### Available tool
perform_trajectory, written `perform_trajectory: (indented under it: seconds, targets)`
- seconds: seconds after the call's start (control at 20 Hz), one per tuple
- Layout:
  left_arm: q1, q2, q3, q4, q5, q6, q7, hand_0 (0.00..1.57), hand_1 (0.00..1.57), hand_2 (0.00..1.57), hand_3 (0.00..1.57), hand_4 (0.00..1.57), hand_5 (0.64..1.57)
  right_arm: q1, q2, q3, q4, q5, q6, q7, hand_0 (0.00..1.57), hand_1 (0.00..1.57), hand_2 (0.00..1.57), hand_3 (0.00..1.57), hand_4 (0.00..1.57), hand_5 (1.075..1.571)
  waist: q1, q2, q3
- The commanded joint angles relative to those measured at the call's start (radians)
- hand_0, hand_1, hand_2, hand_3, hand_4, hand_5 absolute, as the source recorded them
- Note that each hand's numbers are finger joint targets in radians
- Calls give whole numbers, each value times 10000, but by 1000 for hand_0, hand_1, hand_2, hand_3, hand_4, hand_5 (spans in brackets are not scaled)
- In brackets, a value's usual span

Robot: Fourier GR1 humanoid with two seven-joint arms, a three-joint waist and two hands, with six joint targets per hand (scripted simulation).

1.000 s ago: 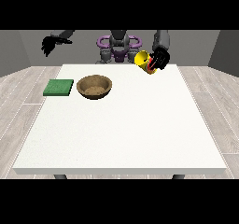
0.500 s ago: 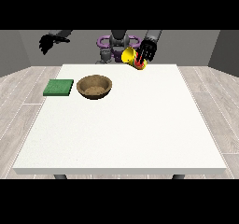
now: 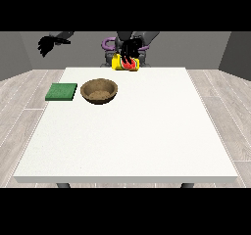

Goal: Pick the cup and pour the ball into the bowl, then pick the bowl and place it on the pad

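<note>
1. The white table carried a brown bowl near its far left corner, set a little in from the far edge.
2. A green pad lay flat just beside the bowl, at the tabletop's left edge, with a narrow strip of white showing between the two.
3. The yellow cup, marked with red, was held lying on its side above the far edge of the tabletop, near the middle of that edge and well up and to the right of the bowl.
4. The hand at the view's right was clamped on the cup from above, its dark fingers curled down over the cup's side.
5. The ball could not be made out.
6. The hand at the view's left hung in the air beyond the far left corner of the tabletop, holding nothing; whether its fingers were spread or curled could not be told.
</note>
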Motion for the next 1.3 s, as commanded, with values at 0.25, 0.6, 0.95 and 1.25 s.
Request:
perform_trajectory:
  seconds: [0.25,0.6,0.95,1.25]
  targets:
    - [-690,-1056,-2925,800,-3399,-2267,1025,1520,1520,1571,1571,1504,1232,-406,-141,-66,589,-55,105,124,0,0,0,0,0,1571,139,-148,-3]
    - [-555,-1099,-2981,646,-4027,-3316,151,1446,1446,1571,1571,1530,1131,51,29,131,258,59,70,216,0,0,0,0,0,1571,-5,-627,-26]
    - [-188,-1012,44,-775,-1455,-1593,708,1499,1499,1571,1571,1571,1092,-239,123,-156,565,-134,-541,755,0,0,0,0,0,1568,1132,-501,-104]
    - [1398,-1359,2833,-2164,1873,848,224,1023,1023,1257,941,1391,1300,-237,-31,-579,548,-287,-924,660,0,0,0,0,225,1565,1957,376,-154]
